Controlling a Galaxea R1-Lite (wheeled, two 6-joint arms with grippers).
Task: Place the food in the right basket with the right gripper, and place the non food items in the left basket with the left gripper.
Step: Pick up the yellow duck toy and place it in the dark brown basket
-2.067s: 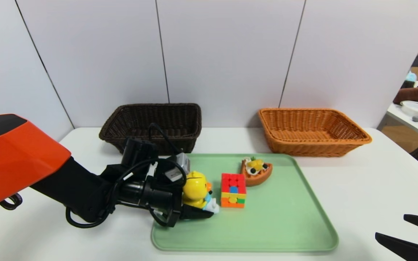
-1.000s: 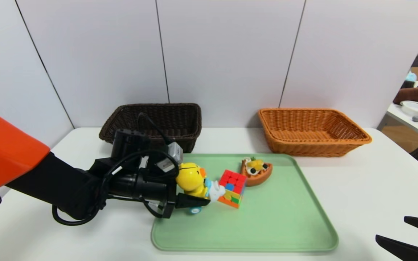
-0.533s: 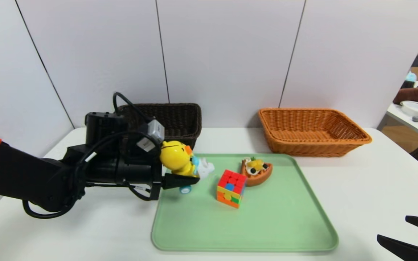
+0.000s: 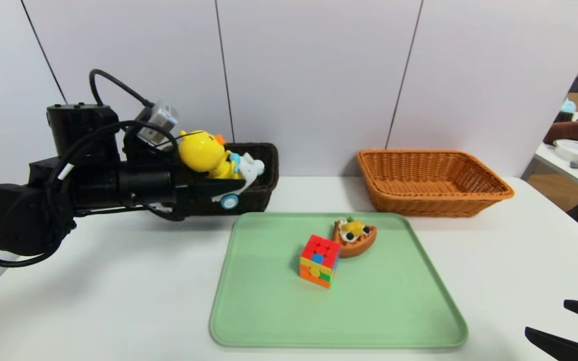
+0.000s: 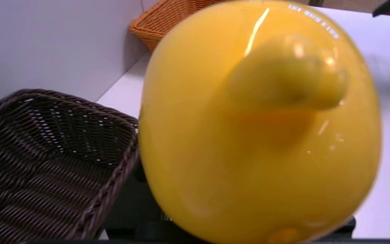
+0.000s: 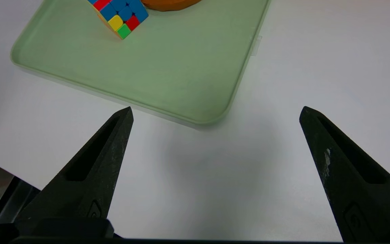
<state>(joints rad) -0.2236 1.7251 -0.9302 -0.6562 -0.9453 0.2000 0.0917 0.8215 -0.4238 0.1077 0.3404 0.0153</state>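
Observation:
My left gripper (image 4: 221,184) is shut on the yellow duck on its white scooter (image 4: 206,150) and holds it in the air, level with the front rim of the dark brown left basket (image 4: 265,156). In the left wrist view the duck (image 5: 259,128) fills most of the picture, with the dark basket (image 5: 46,145) beside it. The multicoloured cube (image 4: 320,260) and the food, a brown boat-shaped pastry (image 4: 354,236), sit on the green tray (image 4: 369,316). The orange right basket (image 4: 432,183) stands behind the tray. My right gripper (image 6: 216,110) is open above bare table near the tray's corner (image 6: 212,115).
The white table (image 4: 93,301) reaches to a grey panel wall behind both baskets. Another table with clutter (image 4: 577,150) stands off to the far right. The orange basket (image 5: 168,17) also shows in the left wrist view.
My left gripper has lifted the duck off the tray and carried it up and back to the left, to the dark basket. The cube was knocked askew. The right gripper has stayed put.

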